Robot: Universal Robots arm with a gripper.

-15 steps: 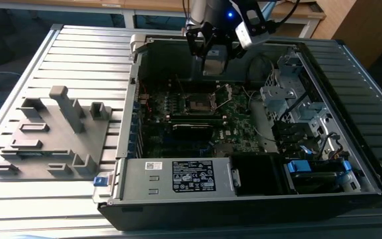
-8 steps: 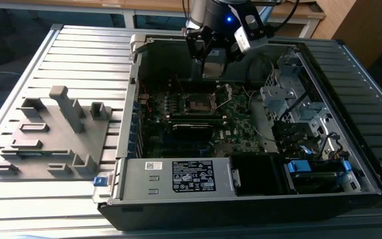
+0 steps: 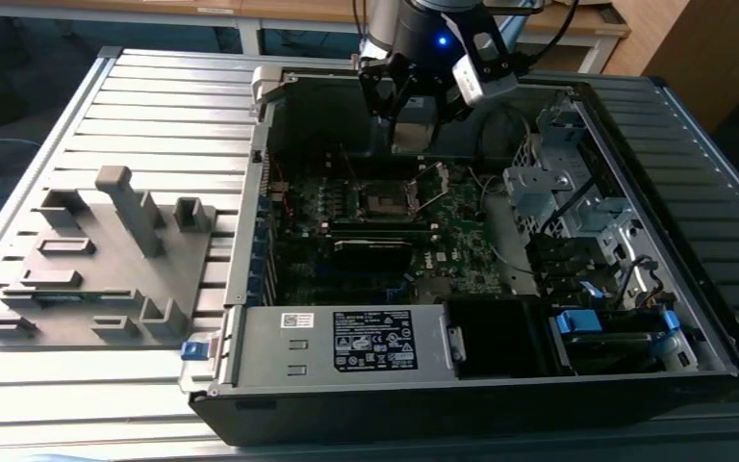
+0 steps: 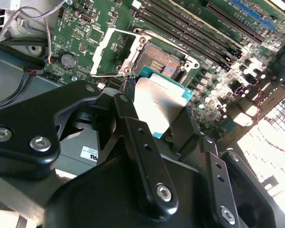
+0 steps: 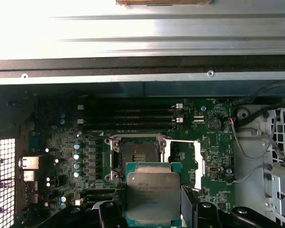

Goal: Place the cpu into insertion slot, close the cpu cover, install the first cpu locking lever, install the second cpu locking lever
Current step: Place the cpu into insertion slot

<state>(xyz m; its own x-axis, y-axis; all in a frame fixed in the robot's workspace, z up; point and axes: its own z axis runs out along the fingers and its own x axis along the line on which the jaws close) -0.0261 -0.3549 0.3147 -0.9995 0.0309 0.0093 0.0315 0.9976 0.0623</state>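
My gripper (image 3: 411,123) hangs inside the open computer case, above the green motherboard (image 3: 453,245). It is shut on the cpu (image 5: 151,194), a flat square chip with a dull silver top and green edge, gripped on two opposite sides by the black fingers (image 5: 188,202). The chip hovers beside the insertion slot (image 5: 137,154), a dark square socket with a metal border, which lies bare. The cpu cover (image 5: 197,164) stands swung open to one side of the socket. In the second wrist view the cpu (image 4: 161,102) is just short of the slot (image 4: 156,61), and the cover (image 4: 100,53) is raised.
Long black memory slots (image 5: 128,116) run along one side of the socket. Loose cables (image 5: 256,142) and a metal drive cage (image 3: 556,188) lie at the exterior view's right. A power supply (image 3: 344,339) fills the case's near end. A grey fixture (image 3: 100,260) sits on the slatted table.
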